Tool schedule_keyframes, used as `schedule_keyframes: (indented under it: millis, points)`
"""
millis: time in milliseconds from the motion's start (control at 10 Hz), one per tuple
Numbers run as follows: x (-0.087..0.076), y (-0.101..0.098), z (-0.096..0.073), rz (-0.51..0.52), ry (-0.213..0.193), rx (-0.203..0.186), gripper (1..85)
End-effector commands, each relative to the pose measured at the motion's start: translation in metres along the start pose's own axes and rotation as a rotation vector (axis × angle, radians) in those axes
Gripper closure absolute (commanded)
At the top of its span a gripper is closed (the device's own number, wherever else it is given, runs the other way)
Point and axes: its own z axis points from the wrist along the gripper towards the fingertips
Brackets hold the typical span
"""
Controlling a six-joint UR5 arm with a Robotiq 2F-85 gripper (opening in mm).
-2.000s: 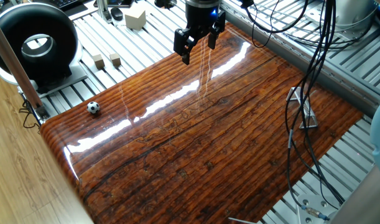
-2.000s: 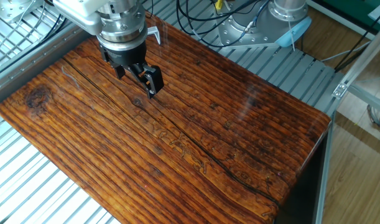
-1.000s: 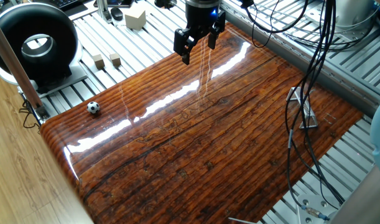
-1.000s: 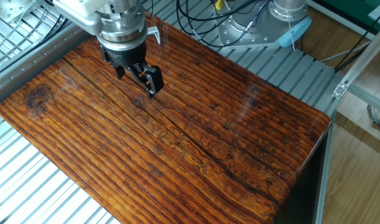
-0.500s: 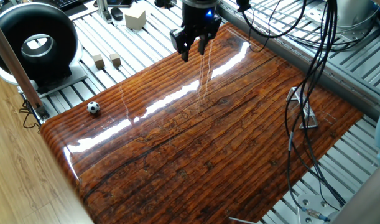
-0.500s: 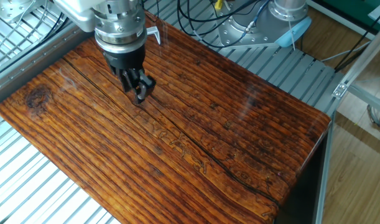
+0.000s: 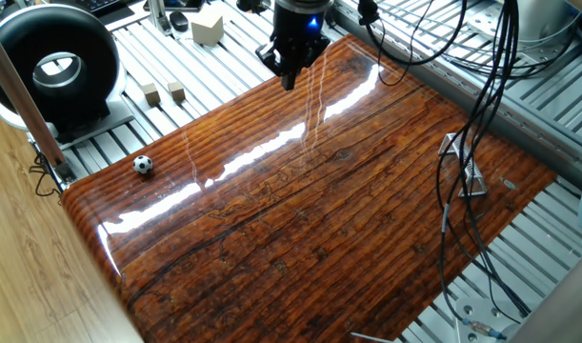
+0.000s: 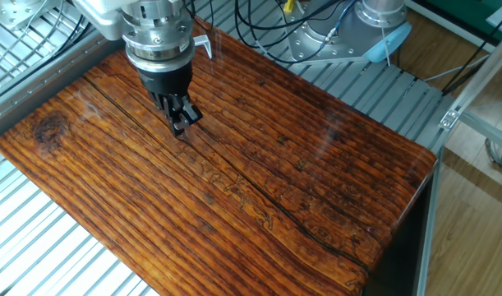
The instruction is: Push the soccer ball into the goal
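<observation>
We see the hand point(image 7: 291, 76) with its fingers pressed together, holding nothing, hanging over the far edge of the desk point(image 7: 319, 219). The ball point(image 7: 143, 165) sits at the desk's left corner, well apart from the goal point(image 7: 465, 170) near its right edge.

Beside the black ring device point(image 7: 50, 67), three tan wooden cubes are sitting: two small cubes point(image 7: 151, 92) point(image 7: 177, 90) and one larger cube point(image 7: 207, 27). One soccer ball point(image 7: 143, 165) is lying below it, and one goal point(image 7: 464, 167) is standing well apart.
</observation>
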Motion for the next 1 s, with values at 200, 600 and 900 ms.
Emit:
schedule_keyframes:
  millis: [200,600,900]
  points:
    - [0.006,0.001,0.0,-0.05,0.023,-0.002,84.7]
    - [-0.009,-0.013,0.006,-0.11,-0.044,0.066,84.7]
    - [-0.008,-0.003,0.01,-0.163,-0.052,0.048,84.7]
